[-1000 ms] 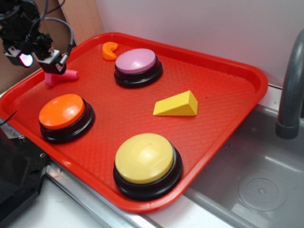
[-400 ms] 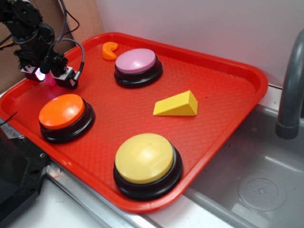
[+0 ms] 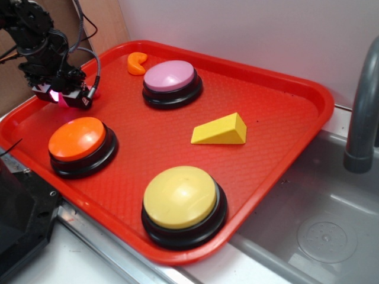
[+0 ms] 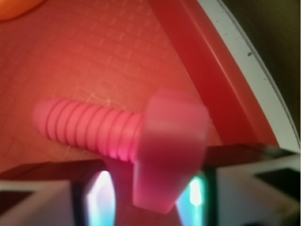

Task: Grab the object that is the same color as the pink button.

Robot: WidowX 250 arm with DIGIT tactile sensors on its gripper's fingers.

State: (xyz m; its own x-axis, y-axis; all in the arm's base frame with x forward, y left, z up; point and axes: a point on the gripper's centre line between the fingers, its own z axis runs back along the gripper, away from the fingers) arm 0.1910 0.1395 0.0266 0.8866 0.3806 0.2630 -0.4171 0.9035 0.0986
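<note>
Red tray (image 3: 284, 89): gripper (image 3: 64, 97) now lower vs earlier, jaws straddling pink bolt (image 4: 127, 136).

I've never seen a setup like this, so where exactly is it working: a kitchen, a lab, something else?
Probably a toy or mock kitchen counter. A red tray sits beside a grey sink basin with a grey faucet pipe, and the tray holds plastic toys such as a yellow wedge and big push buttons.

Hot-pink bolt (image 4: 131, 136) lying on side, prob. w/ lilac-pink button (image 3: 170, 76) nearby.
</note>
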